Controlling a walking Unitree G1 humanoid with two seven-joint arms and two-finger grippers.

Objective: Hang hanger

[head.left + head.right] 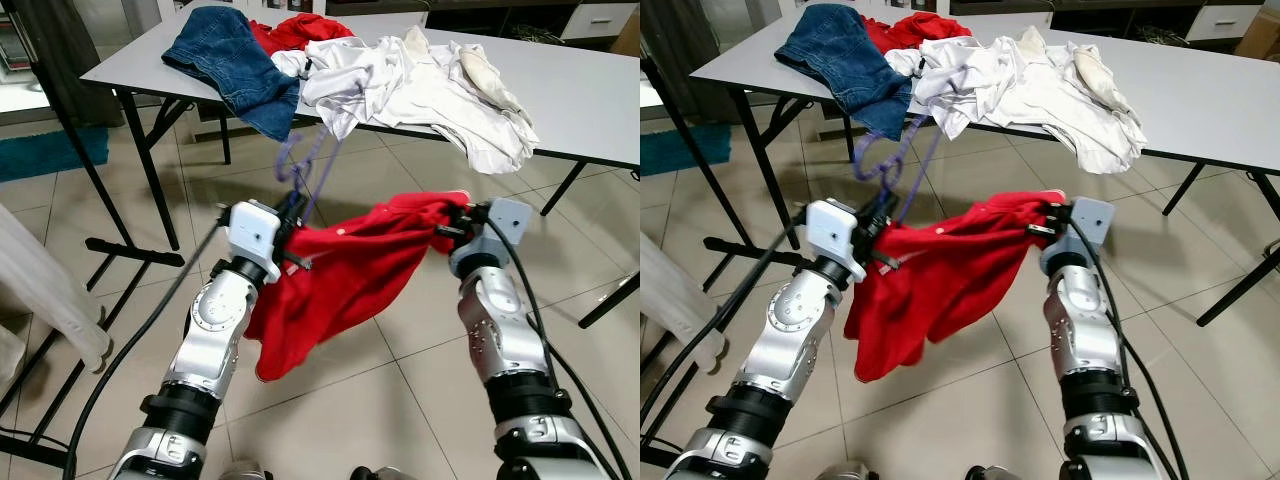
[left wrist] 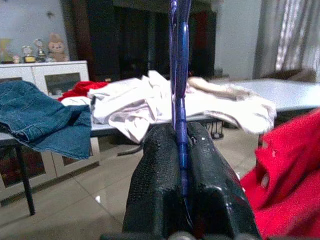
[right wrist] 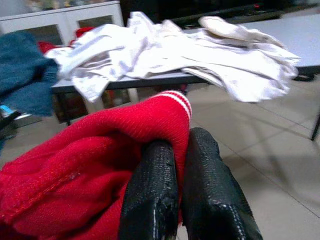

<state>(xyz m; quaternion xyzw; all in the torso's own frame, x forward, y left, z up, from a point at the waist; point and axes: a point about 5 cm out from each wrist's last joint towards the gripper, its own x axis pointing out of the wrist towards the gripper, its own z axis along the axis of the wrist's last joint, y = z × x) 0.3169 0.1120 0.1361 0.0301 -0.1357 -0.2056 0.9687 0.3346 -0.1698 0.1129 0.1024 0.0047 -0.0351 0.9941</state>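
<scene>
Right now my left gripper (image 2: pixel 181 165) has its fingers pinched on the blue hanger (image 1: pixel 300 165), whose hook rises just before the white surface (image 1: pixel 590 100). My right gripper (image 3: pixel 186 175) has its fingers clamped on the red garment (image 1: pixel 340 270), which sags between my arms, well below the surface's edge. I judge I am mid-carry; next I must find a rail for the hook.

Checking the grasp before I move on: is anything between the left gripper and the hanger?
Nothing visible. The left gripper is already shut on the purple hanger, its wire pinched between the fingers. The right gripper is shut on the red garment stretched between the two arms.
</scene>
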